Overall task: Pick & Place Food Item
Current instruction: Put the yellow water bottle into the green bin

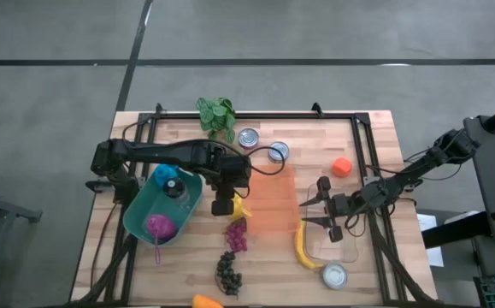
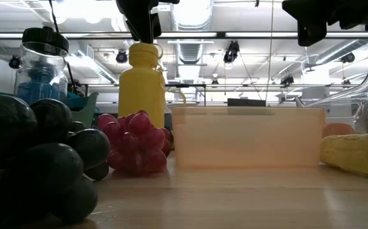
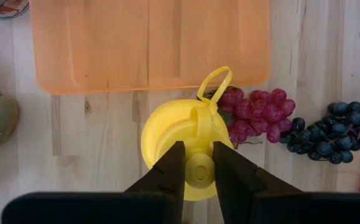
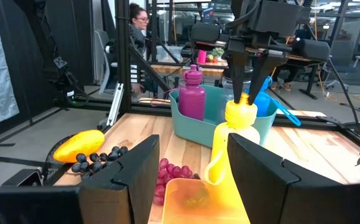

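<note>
Seemingly two grape bunches (image 3: 257, 114) — three bottles (image 3: 189, 149).

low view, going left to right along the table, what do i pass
dark grapes → red grapes with the yellow bottle standing behind them, its cap between the left gripper's fingers → orange container → banana at the right edge

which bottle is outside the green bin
The yellow bottle: it stands on the table beside the red grapes. The pink bottle and the blue bottle both sit inside the green bin.
</note>
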Controlling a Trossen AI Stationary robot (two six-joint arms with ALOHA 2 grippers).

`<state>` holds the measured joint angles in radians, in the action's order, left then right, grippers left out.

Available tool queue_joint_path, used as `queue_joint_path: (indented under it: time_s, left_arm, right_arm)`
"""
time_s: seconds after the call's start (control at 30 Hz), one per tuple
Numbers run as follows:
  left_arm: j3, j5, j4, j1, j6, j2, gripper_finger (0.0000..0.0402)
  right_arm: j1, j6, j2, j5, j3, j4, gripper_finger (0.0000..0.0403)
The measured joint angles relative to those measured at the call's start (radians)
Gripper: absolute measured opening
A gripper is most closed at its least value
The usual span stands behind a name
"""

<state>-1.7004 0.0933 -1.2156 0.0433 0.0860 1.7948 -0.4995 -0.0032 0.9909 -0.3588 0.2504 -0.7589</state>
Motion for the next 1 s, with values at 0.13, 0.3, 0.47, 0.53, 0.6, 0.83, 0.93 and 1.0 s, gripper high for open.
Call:
queue_joint_path:
  time_s: [0.13, 0.3, 0.47, 0.53, 0.6, 0.83, 0.93, 1.0]
  left_arm:
    - [0.002, 0.000, 0.006, 0.000, 0.000, -0.013, 0.0067]
    - [0.005, -0.015, -0.005, 0.001, 0.024, -0.038, 0.0067]
    - [0.002, -0.027, -0.017, 0.001, 0.040, -0.062, 0.0067]
    - [0.001, -0.030, -0.027, 0.001, 0.047, -0.066, 0.0067]
    - [0.001, -0.031, -0.030, 0.001, 0.054, -0.071, 0.0067]
    - [-0.090, -0.077, -0.097, 0.003, 0.105, -0.089, 0.0067]
    - [-0.170, -0.125, -0.156, 0.009, 0.126, -0.090, 0.0067]
    - [-0.230, -0.144, -0.204, 0.010, 0.149, -0.090, 0.0067]
  right_arm:
    - [0.000, 0.000, 0.000, 0.000, 0.000, 0.000, 0.0189]
    - [0.000, 0.000, 0.000, 0.000, 0.000, 0.000, 0.0189]
    - [0.000, 0.000, 0.000, 0.000, 0.000, 0.000, 0.0189]
    - [0.000, 0.000, 0.000, 0.000, 0.000, 0.000, 0.0189]
    - [0.000, 0.000, 0.000, 0.000, 0.000, 0.000, 0.0189]
    - [0.000, 0.000, 0.000, 0.000, 0.000, 0.000, 0.0189]
    - [0.000, 0.000, 0.000, 0.000, 0.000, 0.000, 0.0189]
    - [0.000, 0.000, 0.000, 0.000, 0.000, 0.000, 0.0189]
